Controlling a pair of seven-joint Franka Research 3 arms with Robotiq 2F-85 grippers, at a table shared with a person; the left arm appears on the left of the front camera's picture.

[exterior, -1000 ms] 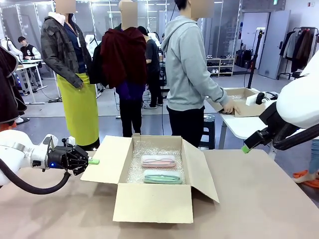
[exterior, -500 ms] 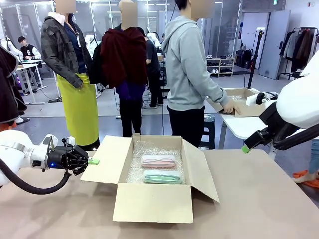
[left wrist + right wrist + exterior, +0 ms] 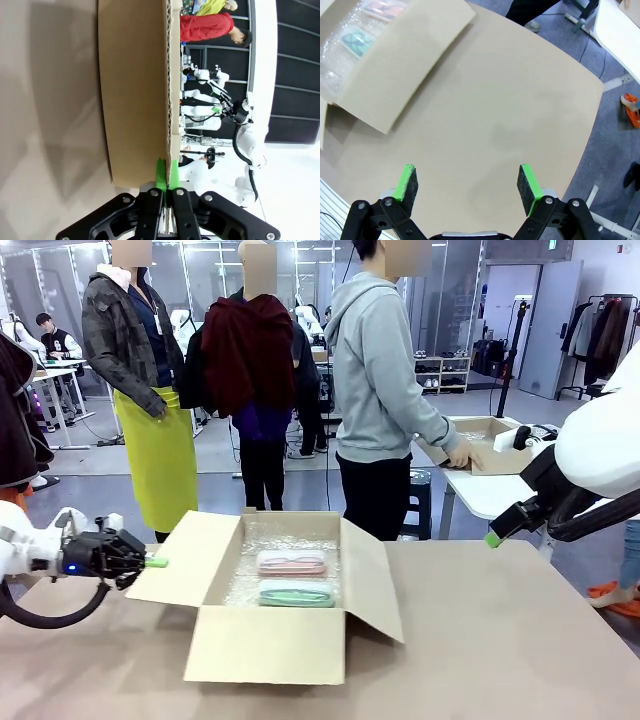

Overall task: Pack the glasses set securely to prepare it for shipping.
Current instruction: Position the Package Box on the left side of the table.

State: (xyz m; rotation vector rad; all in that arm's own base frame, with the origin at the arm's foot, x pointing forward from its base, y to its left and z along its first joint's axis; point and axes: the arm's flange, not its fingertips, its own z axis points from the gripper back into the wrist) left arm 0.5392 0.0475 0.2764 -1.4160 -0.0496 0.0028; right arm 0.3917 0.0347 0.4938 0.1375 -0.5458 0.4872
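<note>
Front view: an open cardboard box (image 3: 265, 645) lined with bubble wrap (image 3: 248, 575) sits on the tan table (image 3: 500, 640). Inside lie two flat glasses cases side by side, long axes running left to right across the box: the pale pink case (image 3: 291, 562) at the far side, the mint green case (image 3: 295, 593) nearer the camera. The left gripper (image 3: 152, 562) pinches the outer edge of the box's left flap (image 3: 178, 560). The right gripper (image 3: 493, 538) hovers well right of the box.

Left wrist view: the green pads (image 3: 160, 172) are closed on the flap's edge (image 3: 172, 100).

Right wrist view: the right gripper (image 3: 469, 186) is spread wide and holds nothing above bare table; the box's right flap (image 3: 405, 60) lies toward the upper left.
</note>
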